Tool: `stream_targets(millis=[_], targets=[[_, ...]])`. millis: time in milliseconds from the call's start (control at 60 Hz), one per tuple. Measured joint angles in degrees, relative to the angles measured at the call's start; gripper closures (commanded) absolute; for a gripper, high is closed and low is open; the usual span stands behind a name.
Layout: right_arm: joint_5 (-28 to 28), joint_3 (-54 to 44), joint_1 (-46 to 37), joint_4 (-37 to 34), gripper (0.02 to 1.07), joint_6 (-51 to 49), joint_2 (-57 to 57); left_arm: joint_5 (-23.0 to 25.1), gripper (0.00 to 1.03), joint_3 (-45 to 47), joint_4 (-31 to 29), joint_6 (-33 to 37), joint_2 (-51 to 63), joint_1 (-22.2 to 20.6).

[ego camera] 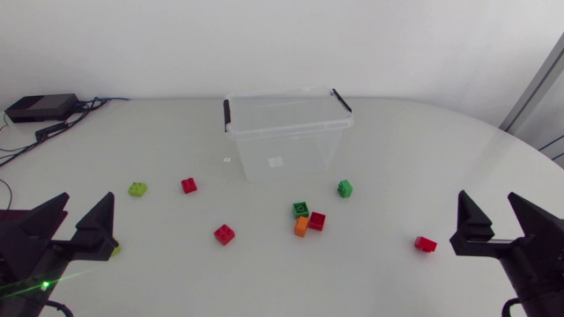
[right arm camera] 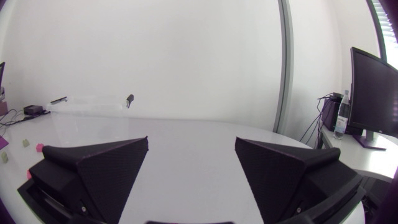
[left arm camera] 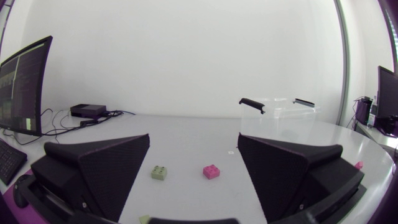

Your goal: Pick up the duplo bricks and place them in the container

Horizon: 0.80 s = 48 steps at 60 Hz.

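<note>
Grippers: black left gripper (ego camera: 85, 210), right gripper (ego camera: 487, 210) idling at seven and five o'clock, fingers spread, probably pre-start.
Bricks: red, green, orange duplo bricks (ego camera: 316, 220) lying scattered centre.
Container: clear plastic tub (ego camera: 264, 160) standing at twelve.

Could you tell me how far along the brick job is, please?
Nothing looks done: the clear container appears empty. Nothing is in hand: the left gripper and right gripper are open and empty. Everything is left: the bricks lie on the table, from the lime brick to the red brick near the right gripper.
</note>
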State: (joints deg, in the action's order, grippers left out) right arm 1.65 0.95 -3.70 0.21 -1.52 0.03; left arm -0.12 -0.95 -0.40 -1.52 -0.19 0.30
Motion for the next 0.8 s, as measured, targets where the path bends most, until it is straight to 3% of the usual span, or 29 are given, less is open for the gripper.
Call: stream_targets(millis=[800], targets=[[0.04, 0.07, -0.17, 0.28, 0.07, 0.0, 0.02, -0.02, 0.05, -3.15, -1.57, 0.2, 3.5, -0.04]])
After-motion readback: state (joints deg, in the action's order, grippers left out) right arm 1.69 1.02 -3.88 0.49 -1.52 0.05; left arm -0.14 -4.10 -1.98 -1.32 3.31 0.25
